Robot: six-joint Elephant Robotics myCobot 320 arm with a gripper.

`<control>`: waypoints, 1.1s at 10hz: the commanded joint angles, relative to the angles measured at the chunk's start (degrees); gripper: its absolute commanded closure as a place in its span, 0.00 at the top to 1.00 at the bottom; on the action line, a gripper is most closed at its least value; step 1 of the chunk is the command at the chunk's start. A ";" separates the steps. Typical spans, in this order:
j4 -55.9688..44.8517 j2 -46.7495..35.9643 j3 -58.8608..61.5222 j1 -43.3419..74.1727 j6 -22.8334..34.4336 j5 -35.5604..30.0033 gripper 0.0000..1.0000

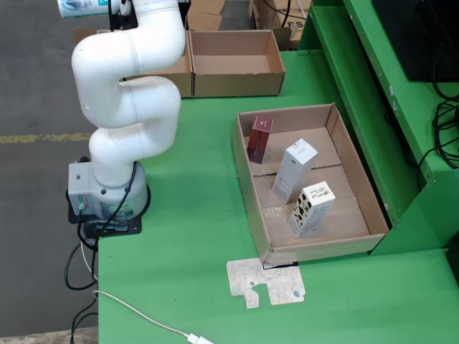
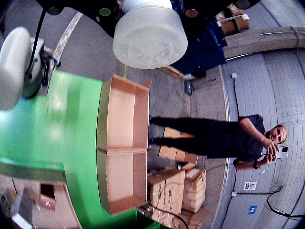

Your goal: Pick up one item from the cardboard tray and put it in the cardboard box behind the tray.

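Nearest in the fixed view, a torn cardboard scrap [image 1: 266, 282] lies on the green table [image 1: 186, 236], just before the cardboard tray [image 1: 250, 192]. Three cartons stand in the tray: a dark red box [image 1: 259, 139], a white carton [image 1: 294, 170], and a white patterned carton [image 1: 312, 209]. Behind sits the cardboard box [image 1: 236, 83]. Up top, the white arm [image 1: 129, 107] rises out of frame.

From the gripper's view, a translucent suction cup [image 2: 150, 33] hangs above the box's two bare compartments [image 2: 121, 152], holding nothing that I can see.
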State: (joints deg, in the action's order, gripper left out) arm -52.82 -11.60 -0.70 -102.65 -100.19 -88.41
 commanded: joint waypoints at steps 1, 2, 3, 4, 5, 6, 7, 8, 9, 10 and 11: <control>-1.03 -0.81 0.70 -2.20 -3.51 -10.08 0.00; -1.53 -0.55 0.70 -3.73 -3.92 -7.08 0.00; -1.53 -0.55 0.70 -3.73 -3.92 -7.08 0.00; -2.10 0.11 0.70 -5.62 -3.75 -1.42 0.00; -3.21 0.43 0.70 -7.58 -4.59 1.90 0.00; -3.21 0.43 0.70 -7.58 -4.59 1.90 0.00; -3.21 0.43 0.70 -7.58 -4.59 1.90 0.00; -3.21 0.43 0.70 -7.58 -4.59 1.90 0.00; -3.21 0.43 0.70 -7.58 -4.59 1.90 0.00; -3.21 0.43 0.70 -7.58 -4.59 1.90 0.00; -3.21 0.43 0.70 -7.58 -4.60 1.90 0.00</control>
State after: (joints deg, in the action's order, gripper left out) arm -56.68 -10.89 -0.79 -109.77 -104.50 -86.66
